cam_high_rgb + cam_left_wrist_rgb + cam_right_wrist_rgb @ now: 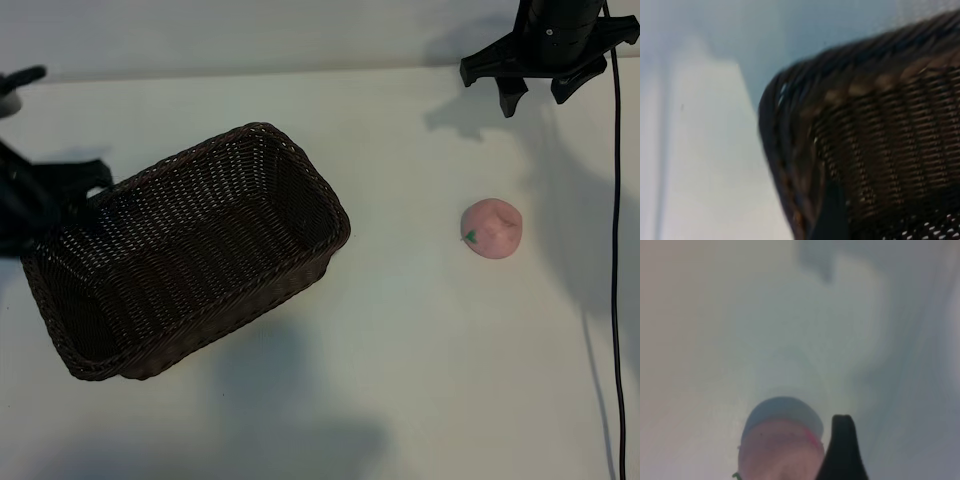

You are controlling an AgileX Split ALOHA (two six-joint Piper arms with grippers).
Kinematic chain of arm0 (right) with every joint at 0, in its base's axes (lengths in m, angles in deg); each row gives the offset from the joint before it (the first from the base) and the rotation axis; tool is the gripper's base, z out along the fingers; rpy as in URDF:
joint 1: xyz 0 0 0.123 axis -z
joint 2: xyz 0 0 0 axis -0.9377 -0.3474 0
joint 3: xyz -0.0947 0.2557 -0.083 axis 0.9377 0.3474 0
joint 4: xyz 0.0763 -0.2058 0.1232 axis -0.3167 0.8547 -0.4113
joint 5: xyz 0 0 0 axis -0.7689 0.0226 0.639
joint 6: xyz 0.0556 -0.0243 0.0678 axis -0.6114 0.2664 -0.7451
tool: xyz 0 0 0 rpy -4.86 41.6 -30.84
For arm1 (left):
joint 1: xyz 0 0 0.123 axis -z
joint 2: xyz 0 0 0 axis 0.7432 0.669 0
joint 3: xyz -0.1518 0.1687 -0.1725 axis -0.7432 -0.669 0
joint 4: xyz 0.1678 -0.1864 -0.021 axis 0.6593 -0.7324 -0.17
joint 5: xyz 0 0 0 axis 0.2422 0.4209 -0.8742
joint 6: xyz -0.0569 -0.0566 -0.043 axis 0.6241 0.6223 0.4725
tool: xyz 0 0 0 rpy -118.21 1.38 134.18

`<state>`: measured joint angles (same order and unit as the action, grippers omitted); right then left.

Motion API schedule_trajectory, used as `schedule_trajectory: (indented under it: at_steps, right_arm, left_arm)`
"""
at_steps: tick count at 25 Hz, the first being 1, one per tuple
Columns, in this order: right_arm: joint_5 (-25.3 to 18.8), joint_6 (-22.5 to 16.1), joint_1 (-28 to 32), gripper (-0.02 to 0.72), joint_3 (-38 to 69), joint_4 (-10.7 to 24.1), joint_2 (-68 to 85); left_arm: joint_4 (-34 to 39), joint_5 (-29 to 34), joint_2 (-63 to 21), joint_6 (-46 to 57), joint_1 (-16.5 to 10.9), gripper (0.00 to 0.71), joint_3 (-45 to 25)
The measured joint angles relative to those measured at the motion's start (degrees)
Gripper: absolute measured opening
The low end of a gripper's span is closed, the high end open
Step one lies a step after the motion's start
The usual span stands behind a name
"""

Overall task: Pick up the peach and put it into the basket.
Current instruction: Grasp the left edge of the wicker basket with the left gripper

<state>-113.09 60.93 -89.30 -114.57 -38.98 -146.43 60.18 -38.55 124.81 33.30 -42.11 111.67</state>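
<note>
Peach (780, 450) beside right claw (842, 450) fingertip

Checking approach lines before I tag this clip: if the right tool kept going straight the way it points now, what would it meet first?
Probably bare table. The right tool hangs open, pointing steeply down, above and apart from the peach, which shows at its wrist view's edge; depth is unclear.
</note>
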Motion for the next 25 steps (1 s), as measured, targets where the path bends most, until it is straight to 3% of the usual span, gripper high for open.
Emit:
schedule_trajectory:
  at_steps: [7, 12, 16, 25]
  right_arm:
    - [0.00, 0.00, 0.00, 0.539, 0.00, 0.00, 0.00]
    - [0.00, 0.00, 0.00, 0.539, 0.00, 0.00, 0.00]
    - [0.00, 0.07, 0.00, 0.539, 0.00, 0.00, 0.00]
    - [0.00, 0.13, 0.00, 0.539, 0.00, 0.00, 0.00]
  left_arm:
    - [5.99, -1.27, -3.45, 10.97, 0.00, 0.590, -8.74]
    - [7.48, -6.62, -3.45, 16.15, 0.00, 0.590, -12.30]
    - [7.43, -11.30, -2.77, 17.47, 0.00, 0.589, -12.63]
    - [2.96, -15.47, 6.06, 15.53, 0.00, 0.589, -12.65]
